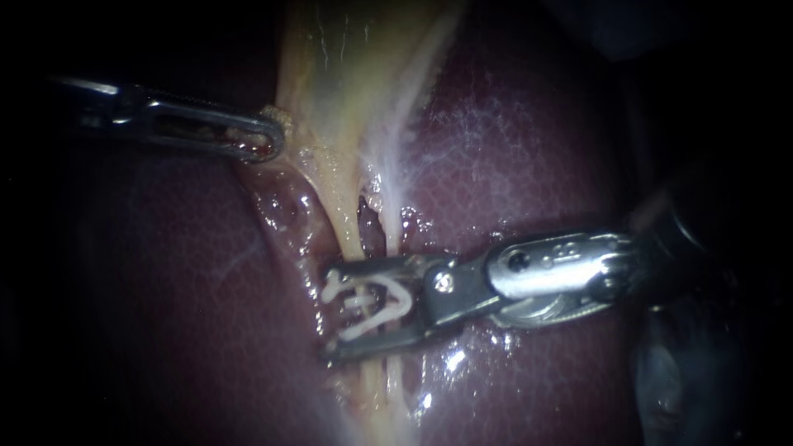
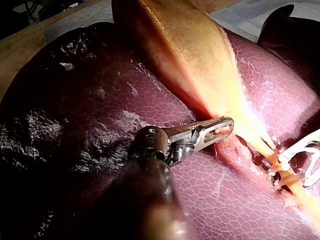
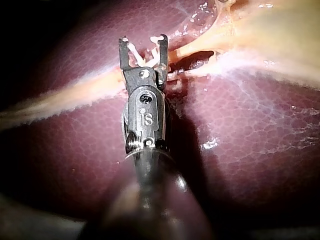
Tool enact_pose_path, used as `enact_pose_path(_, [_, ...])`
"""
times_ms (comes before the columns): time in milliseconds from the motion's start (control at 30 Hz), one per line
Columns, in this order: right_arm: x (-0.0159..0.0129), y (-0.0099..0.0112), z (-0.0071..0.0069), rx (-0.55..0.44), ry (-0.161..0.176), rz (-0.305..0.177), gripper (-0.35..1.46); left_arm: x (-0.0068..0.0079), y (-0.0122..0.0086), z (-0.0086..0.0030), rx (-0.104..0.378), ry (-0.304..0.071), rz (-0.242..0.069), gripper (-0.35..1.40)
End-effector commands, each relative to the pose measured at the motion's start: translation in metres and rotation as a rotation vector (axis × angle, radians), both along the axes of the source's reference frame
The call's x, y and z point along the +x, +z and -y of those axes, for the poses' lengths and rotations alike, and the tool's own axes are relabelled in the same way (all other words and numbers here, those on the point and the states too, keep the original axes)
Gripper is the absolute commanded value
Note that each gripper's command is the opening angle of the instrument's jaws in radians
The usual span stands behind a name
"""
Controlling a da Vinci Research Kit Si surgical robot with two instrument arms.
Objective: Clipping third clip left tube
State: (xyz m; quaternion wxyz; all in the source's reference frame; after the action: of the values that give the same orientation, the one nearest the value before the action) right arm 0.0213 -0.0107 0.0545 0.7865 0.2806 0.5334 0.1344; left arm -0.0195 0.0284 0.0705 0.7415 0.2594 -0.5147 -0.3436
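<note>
The pale gallbladder (image 1: pixel 347 74) narrows into two thin tubes running over the dark liver (image 1: pixel 529 149). The left tube (image 1: pixel 349 235) and the right tube (image 1: pixel 388 225) both pass beneath the jaws of my right instrument (image 1: pixel 330 312), which stand open across them. A white V-shaped clip (image 1: pixel 388 301) lies between those jaws, and short white clip pieces sit beside it on the tubes. In the right wrist view the same jaws (image 3: pixel 142 42) lie over the pale strand. My left instrument (image 1: pixel 268 140) is shut on the gallbladder's edge, also seen from its own arm (image 2: pixel 225 127).
Liver (image 2: pixel 100 100) lies on either side of the tubes. The wet, raw groove (image 1: pixel 285 206) lies just left of the left tube. From the left wrist view my right instrument (image 2: pixel 305 160) shows ahead of my left one, on the strand.
</note>
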Motion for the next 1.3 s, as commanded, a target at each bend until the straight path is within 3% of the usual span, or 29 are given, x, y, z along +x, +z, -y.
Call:
enact_pose_path(33, [-0.0003, 0.0002, -0.0001, 0.001, 0.0, 0.0, 0.47, 0.0, 0.0, 0.0, 0.0, 0.0, 0.0, -0.35])
enact_pose_path(467, [-0.0028, 0.0047, -0.0014, 0.036, 0.013, 0.015, 0.47, 0.0002, 0.0001, 0.0, 0.0, 0.001, 0.0, -0.35])
enact_pose_path(867, [-0.0025, 0.0107, 0.0002, 0.184, 0.041, 0.048, 0.49, 0.0003, 0.0001, 0.0, 0.0, 0.002, 0.001, -0.35])
enact_pose_path(1033, [-0.0018, 0.0121, 0.0003, 0.268, 0.054, 0.021, 0.49, 0.0003, 0.0001, 0.0, 0.0, 0.002, 0.001, -0.35])
enact_pose_path(1300, [-0.0007, 0.0123, -0.0002, 0.395, 0.072, -0.05, 0.48, 0.0003, 0.0001, 0.0, 0.0, 0.002, 0.001, -0.35])
